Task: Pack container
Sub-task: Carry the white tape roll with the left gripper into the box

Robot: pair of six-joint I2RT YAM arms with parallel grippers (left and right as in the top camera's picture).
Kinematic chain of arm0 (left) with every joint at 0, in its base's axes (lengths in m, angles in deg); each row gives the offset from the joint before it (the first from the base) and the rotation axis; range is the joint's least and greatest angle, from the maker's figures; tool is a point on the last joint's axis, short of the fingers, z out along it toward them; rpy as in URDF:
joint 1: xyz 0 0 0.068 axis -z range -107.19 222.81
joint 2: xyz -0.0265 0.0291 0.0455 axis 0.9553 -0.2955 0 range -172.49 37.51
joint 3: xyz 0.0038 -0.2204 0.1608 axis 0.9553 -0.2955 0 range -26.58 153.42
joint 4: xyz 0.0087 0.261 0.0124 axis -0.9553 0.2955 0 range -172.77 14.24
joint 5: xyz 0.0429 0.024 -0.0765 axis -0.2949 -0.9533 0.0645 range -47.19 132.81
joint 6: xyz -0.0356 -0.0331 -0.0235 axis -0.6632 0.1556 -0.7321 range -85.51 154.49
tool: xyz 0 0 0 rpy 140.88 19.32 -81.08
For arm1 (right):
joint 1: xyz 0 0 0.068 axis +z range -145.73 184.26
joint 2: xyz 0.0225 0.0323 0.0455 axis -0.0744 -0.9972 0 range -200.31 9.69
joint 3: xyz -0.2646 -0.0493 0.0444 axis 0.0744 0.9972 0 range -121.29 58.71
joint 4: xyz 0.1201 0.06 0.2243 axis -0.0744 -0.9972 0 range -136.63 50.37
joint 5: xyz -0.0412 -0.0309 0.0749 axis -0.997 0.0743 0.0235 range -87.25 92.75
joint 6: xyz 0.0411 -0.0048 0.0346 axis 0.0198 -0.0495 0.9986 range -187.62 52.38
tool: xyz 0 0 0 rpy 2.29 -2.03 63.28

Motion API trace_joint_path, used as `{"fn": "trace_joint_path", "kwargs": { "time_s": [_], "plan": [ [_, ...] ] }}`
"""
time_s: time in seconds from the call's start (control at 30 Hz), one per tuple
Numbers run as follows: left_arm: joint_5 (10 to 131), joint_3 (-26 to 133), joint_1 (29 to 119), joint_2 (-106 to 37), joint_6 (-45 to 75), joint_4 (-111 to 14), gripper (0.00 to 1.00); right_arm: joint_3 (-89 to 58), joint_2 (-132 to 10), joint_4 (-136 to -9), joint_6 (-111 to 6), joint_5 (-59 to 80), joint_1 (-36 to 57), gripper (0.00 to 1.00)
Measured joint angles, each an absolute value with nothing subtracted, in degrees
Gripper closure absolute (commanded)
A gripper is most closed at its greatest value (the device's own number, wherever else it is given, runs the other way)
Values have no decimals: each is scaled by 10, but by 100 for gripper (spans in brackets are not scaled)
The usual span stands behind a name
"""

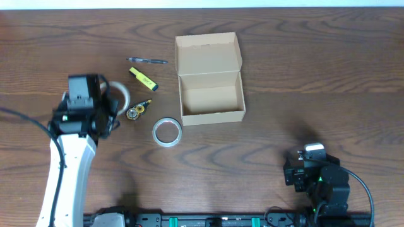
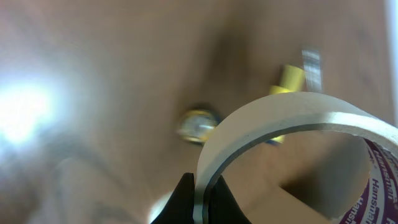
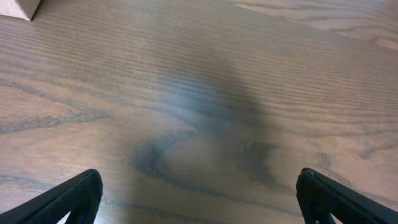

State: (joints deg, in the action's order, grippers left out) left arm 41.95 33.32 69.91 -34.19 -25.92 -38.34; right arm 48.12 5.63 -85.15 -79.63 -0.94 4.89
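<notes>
**Overhead.** The container (image 1: 211, 99) stands right of the table's (image 1: 303, 75) centre. Its flap lid is laid back flat, presumably so that items can go in from above. It is plain tan cardboard, unmarked, and the interior is bare. The left gripper (image 1: 112, 101) holds a masking tape roll (image 1: 123, 96) on edge, well left of the box, and I judge this roll to be the first item for packing. A clear tape roll (image 1: 167, 131), a correction-tape dispenser (image 1: 137, 110), a highlighter (image 1: 143, 78) and a pen (image 1: 146, 61) lie between the gripper and the box.

**Left wrist.** The fingers (image 2: 180, 202) are pinched together on the roll's wall. The background is blurred.

**Right wrist.** The right gripper (image 3: 199, 183) hangs over bare wood with its jaws spread wide and nothing between them. It appears to be idle. One corner of the box shows at the upper left.
</notes>
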Motion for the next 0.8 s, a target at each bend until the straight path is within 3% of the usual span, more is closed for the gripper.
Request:
{"fn": "trace_joint_path", "kwargs": {
  "time_s": [0.27,0.8],
  "plan": [
    [425,501,797,-437,-132,-381,94,481,56,-851,-796,-10,49,1],
    [431,629,969,-624,-85,-367,94,481,56,-851,-796,-9,49,1]
  ]
}}
